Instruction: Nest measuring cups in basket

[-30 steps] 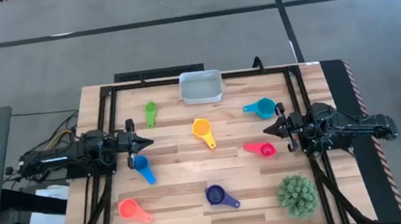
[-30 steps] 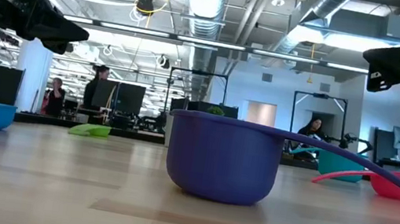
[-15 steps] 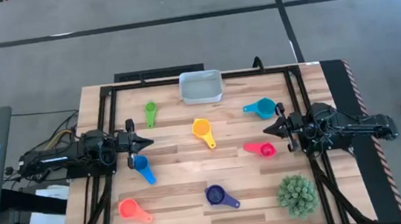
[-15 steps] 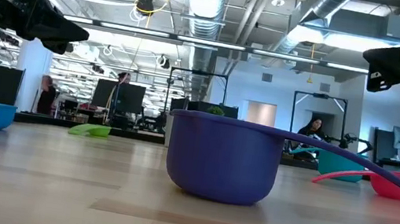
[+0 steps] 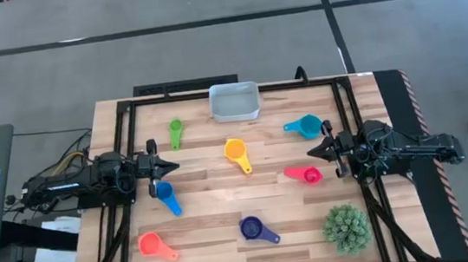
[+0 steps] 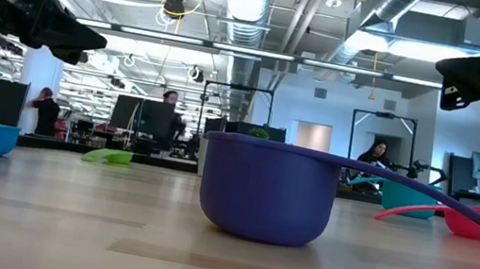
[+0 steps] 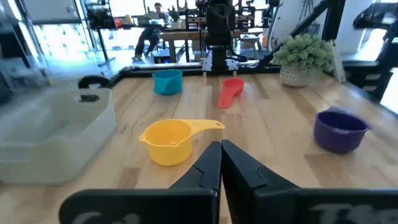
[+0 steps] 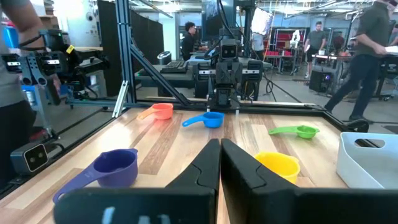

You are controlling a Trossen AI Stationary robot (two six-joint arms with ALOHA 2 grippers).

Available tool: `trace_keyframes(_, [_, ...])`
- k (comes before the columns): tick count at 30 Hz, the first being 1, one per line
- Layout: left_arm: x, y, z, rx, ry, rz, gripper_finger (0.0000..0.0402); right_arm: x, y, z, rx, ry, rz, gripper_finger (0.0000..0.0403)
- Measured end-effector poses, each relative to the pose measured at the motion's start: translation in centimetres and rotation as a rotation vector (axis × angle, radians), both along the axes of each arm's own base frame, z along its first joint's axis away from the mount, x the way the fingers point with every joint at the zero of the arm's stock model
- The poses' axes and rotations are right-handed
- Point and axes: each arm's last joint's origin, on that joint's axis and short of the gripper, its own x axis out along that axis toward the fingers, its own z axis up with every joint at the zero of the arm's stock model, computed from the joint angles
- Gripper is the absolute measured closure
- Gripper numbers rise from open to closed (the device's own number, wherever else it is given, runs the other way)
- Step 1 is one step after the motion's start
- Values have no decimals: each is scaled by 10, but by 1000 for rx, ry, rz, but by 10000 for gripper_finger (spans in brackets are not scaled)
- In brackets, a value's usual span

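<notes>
Seven measuring cups rest on their bases on the wooden table: green (image 5: 175,133), yellow-orange (image 5: 236,153), teal (image 5: 305,125), pink (image 5: 305,174), blue (image 5: 167,196), orange-red (image 5: 154,245) and purple (image 5: 256,229). The pale basket (image 5: 234,102) stands at the far edge, holding no cup. My left gripper (image 5: 171,165) hovers shut above the table's left side, just beyond the blue cup. My right gripper (image 5: 312,152) hovers shut over the right side, between the teal and pink cups. Both point toward the table's middle.
A round spiky green plant (image 5: 346,228) sits at the near right corner. A black frame (image 5: 212,91) runs around the table top. The widest bare wood lies around the yellow-orange cup. People walk in the room behind (image 6: 165,114).
Neither arm nor any cup has moved. Only people in the room behind the table have walked along.
</notes>
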Motion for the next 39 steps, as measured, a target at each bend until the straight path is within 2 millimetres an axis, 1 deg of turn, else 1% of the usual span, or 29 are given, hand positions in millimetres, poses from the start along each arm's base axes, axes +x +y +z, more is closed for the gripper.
trace_keyframes(4, [0,1,1,103,-4,20,401,0,0,0,0,0,0,365])
trace_keyframes(10, [0,1,1,62,-4,19,401,0,0,0,0,0,0,365])
trace_keyframes(13, [0,0,2,-38,-23,15,401,0,0,0,0,0,-1,365])
trace_keyframes(15, [0,1,3,-130,-48,19,401,0,-1,0,-23,-1,-43,365])
trace_keyframes(18, [-1,1,8,-243,-114,42,401,0,-4,0,-92,-2,-104,365])
trace_keyframes(22, [-2,4,16,-329,-227,115,401,0,-4,0,-76,-6,-103,365])
trace_keyframes(25, [-4,7,23,-350,-318,193,401,0,-4,4,33,-45,-94,365])
trace_keyframes(28, [-6,8,27,-365,-365,253,401,-2,-5,13,227,-127,-95,365])
trace_keyframes(32, [-3,10,24,-448,-322,306,401,-4,-10,21,543,-250,-203,365])
trace_keyframes(35, [2,11,29,-511,-326,314,401,-6,-14,20,731,-310,-333,365])
trace_keyframes(37, [7,11,27,-522,-272,327,401,-6,-16,19,803,-323,-370,365])
trace_keyframes(39, [12,11,28,-536,-231,339,401,-6,-18,18,839,-348,-429,368])
